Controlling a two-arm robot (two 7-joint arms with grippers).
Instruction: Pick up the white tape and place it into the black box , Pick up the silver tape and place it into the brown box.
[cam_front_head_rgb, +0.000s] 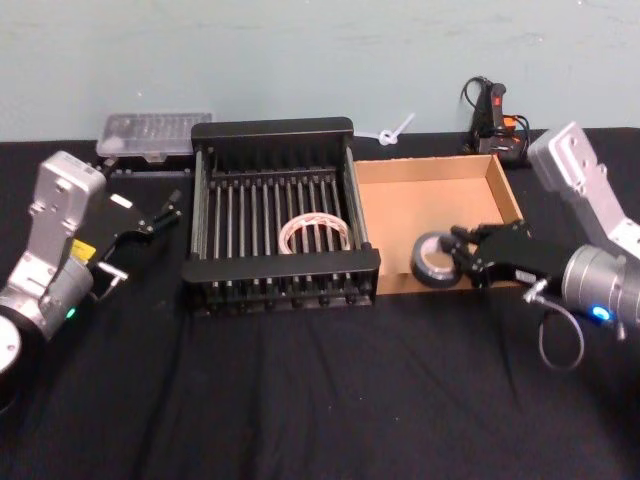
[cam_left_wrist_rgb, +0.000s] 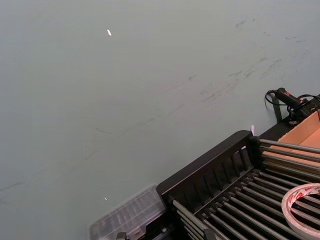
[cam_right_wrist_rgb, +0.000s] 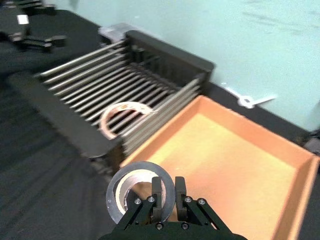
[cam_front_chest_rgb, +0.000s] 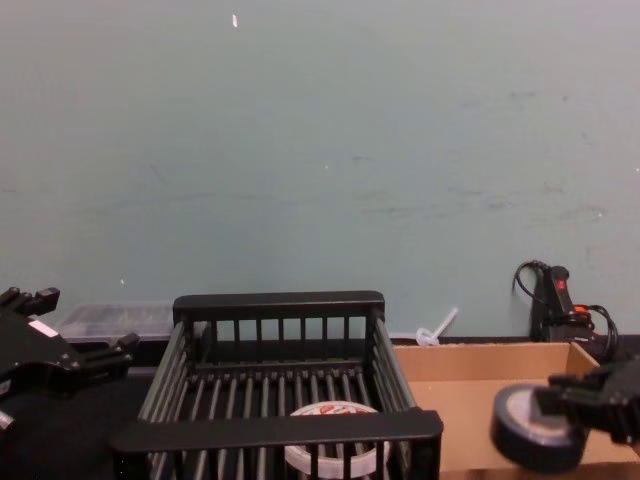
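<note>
Silver tape (cam_front_head_rgb: 436, 258): thick dark grey roll, dull silvery face, pale inner core; held upright over the brown box's near left corner.
Right gripper (cam_front_head_rgb: 468, 257): jaws clamped on the silver tape's rim.
Brown box (cam_front_head_rgb: 500, 189): shallow tan cardboard tray, touching the black box's right side.
White tape (cam_front_head_rgb: 314, 234): flat wide roll, red marks, large hole; lay on the black box's barred floor.
Black box (cam_front_head_rgb: 272, 128): slatted crate on the black counter (cam_front_head_rgb: 300, 400).
Left gripper (cam_front_head_rgb: 160, 217): left of the crate, jaws spread, holding nothing.
</note>
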